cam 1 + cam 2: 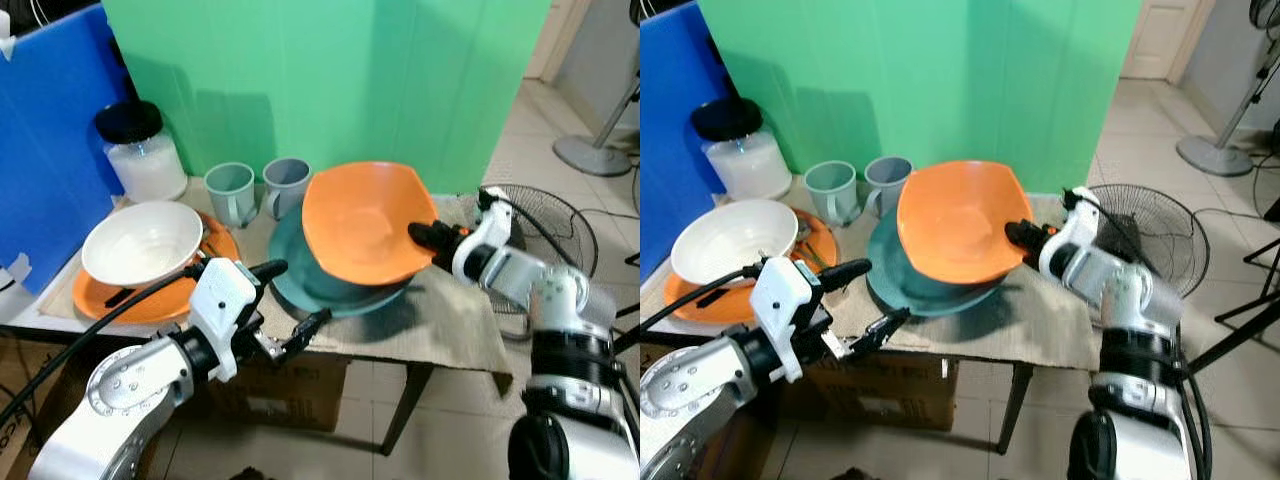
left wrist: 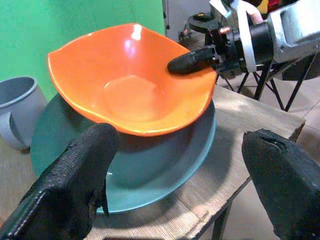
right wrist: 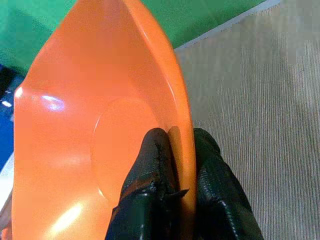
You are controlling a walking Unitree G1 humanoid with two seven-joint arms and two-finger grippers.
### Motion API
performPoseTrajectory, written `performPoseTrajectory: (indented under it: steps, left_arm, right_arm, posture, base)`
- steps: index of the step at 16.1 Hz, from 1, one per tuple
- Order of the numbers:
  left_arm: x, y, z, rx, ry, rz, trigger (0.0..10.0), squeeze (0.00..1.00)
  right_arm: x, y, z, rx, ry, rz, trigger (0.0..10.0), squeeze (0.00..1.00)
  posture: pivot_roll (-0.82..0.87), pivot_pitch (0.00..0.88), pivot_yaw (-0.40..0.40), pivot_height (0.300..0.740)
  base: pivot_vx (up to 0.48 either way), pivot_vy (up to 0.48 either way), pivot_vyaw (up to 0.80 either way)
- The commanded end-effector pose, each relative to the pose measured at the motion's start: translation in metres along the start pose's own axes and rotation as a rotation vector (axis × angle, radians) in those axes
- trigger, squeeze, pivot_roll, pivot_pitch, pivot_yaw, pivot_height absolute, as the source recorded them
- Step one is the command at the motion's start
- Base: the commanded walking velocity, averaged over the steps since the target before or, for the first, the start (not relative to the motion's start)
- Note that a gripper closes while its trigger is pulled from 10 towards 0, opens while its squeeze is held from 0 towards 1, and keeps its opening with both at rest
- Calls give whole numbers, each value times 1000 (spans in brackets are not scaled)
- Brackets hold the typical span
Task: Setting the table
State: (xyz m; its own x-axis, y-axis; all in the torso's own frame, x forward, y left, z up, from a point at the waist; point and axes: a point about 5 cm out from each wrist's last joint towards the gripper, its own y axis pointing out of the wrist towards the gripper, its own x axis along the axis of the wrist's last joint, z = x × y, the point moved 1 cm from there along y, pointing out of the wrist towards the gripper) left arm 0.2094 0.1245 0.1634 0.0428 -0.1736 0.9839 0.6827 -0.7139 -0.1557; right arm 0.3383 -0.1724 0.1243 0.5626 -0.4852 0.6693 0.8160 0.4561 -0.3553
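Right fingers: pinched on the rim of the orange bowl point(image 3: 100, 125), one finger point(image 3: 150, 165) inside the wall and the other outside, so the thin edge serves as a handle.
Right gripper point(image 1: 436, 238): closed on that rim at the bowl's right side, reaching in from the table's right end.
Orange bowl: tilted, its right edge raised by the grip while its left underside is held in the air above the teal plate point(image 2: 150, 175); I judge it is being lifted off, or set down on, the plate.
Left fingers: spread wide with nothing between them, one finger point(image 2: 70, 185) to each side of the plate in the left wrist view.
Left gripper point(image 1: 290, 305): hovering at the table's front edge, just short of the teal plate; probably waiting to steady or take the plate.
Teal plate: on the cloth point(image 1: 450, 310) mid-table, under the orange bowl.
White bowl point(image 1: 142, 242): sits on an orange plate point(image 1: 100, 298) at the left, already stacked as a setting.
Two grey cups point(image 1: 231, 190): side by side behind the plates, near the green backdrop.
Jar point(image 1: 140, 150): black-lidded, at the back left corner, apart from the work.
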Motion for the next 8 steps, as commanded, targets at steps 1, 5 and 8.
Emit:
performPoseTrajectory:
  steps: [1,5,8]
  left_arm:
    - [1,2,1,-2,12,-4,10000,0]
    - [1,3,0,-8,9,-4,10000,0]
    - [0,1,1,-5,6,-1,10000,0]
  right_arm:
    - [-1,-1,3,40,-31,-5,0,0]
    - [-18,-6,-9,116,84,0,0,0]
    - [-23,-6,-11,176,309,24,0,0]
  posture:
    - [-25,0,28,740]
    - [-22,0,29,740]
    - [-19,0,27,740]
  base:
    - [0,0,0]
    - [0,0,0]
    - [0,0,0]
